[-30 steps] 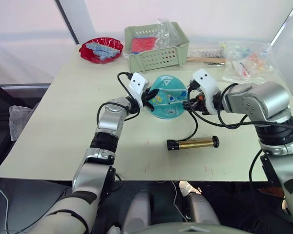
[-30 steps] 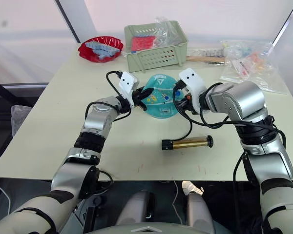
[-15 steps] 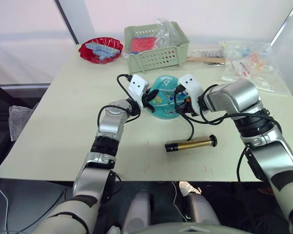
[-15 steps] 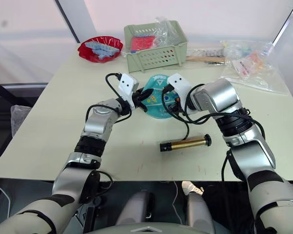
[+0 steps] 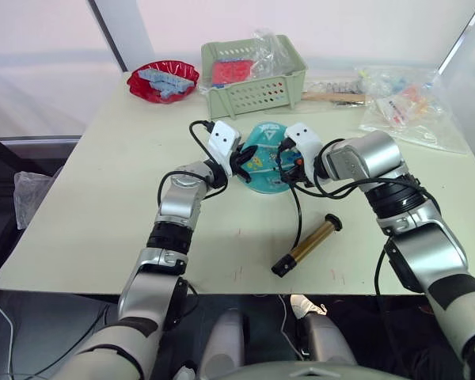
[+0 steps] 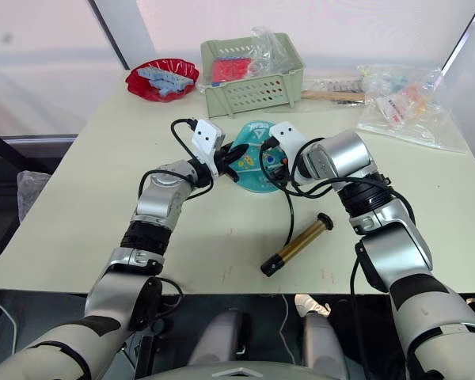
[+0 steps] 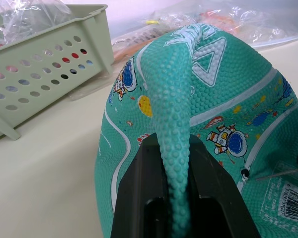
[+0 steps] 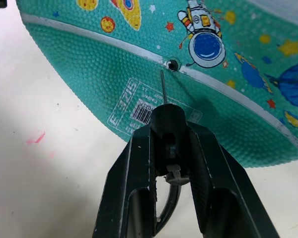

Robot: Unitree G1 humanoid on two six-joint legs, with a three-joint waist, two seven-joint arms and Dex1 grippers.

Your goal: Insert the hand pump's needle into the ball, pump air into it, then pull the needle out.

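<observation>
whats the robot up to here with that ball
It is about to inflate a flattened teal ball on the table. The left gripper pinches a fold of the ball to steady it. The right gripper holds the needle fitting, with the tip just short of the ball's valve hole, not yet in. The pump lies on the table, joined by its hose.

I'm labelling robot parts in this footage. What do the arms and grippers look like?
Both arms are silver-grey metal with black joint bands and loose black cables looping by the wrists. A white boxy housing sits on each wrist. The left gripper and right gripper each have two matte black fingers.
</observation>
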